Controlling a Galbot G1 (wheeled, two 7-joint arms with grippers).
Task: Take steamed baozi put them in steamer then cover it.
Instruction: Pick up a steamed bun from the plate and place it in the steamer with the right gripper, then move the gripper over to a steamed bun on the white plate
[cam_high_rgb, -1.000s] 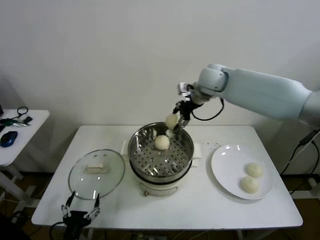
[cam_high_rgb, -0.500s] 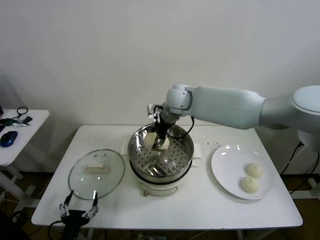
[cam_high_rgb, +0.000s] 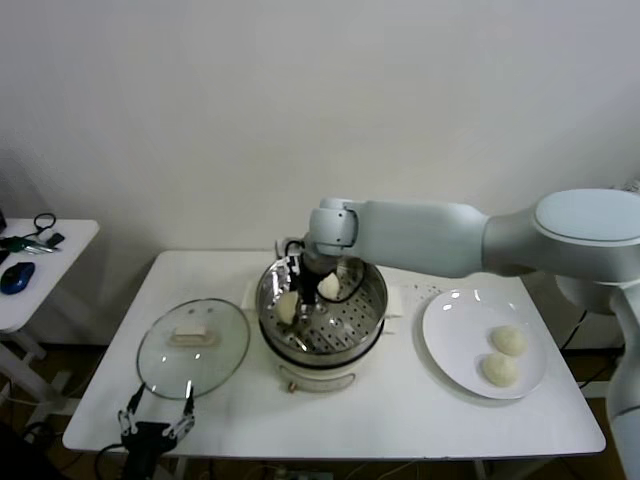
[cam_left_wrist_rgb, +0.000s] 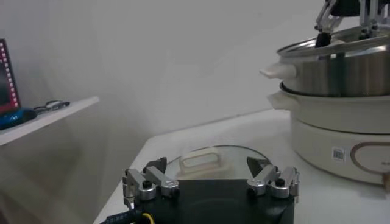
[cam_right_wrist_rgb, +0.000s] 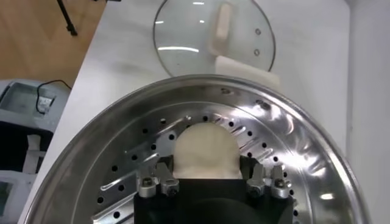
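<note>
right gripper (cam_right_wrist_rgb: 210, 181) inside the steamer (cam_high_rgb: 372, 312), jaws closed around a steamed baozi (cam_right_wrist_rgb: 206, 152) above the perforated floor (second bun (cam_high_rgb: 329, 286) beside it). left gripper (cam_left_wrist_rgb: 210, 182) spread wide, empty, near the cover (cam_high_rgb: 193, 345).

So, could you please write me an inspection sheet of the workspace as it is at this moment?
Surface: white table, holding everything below.
Steamer: centre of table, uncovered, two baozi inside.
Baozi: one lying free on the perforated floor, one between the right hand's fingers, two on the white plate.
Cover: flat on the table, to the robot's left of the steamer.
Clutter: nothing seen on the table.
Right hand: lowered into the steamer, shut on a baozi.
Left hand: open, empty, at the near table edge by the cover.
Cables: black cable on the right arm's wrist.
Surroundings: side table with a blue mouse and scissors.
</note>
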